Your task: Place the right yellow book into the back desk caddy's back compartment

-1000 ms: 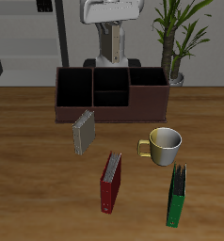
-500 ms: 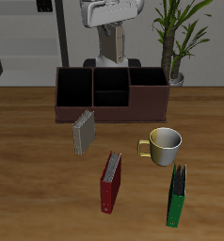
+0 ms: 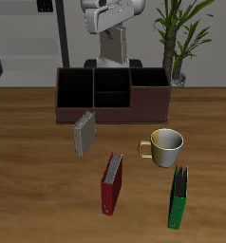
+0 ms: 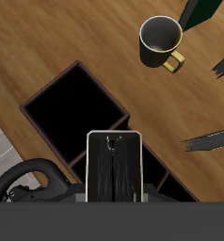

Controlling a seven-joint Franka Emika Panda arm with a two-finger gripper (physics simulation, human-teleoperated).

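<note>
The right yellow book, small and grey-tan, is held in my gripper, up behind the back desk caddy. The caddy is a long dark brown box, and its back compartment is the middle black bay, with nothing in it. My arm hangs high behind the caddy, holding the book. The wrist view looks down on one black bay of the caddy. I cannot make out the gripper's fingers in either view. The book is held.
A cream mug stands in front of the caddy, and the wrist view shows this mug too. A red book and a green book stand near the front edge. A potted plant is behind the caddy.
The arm's white upper part has tilted and shifted slightly above the caddy. The held book has turned with the arm; the other books, mug and caddy have not moved.
</note>
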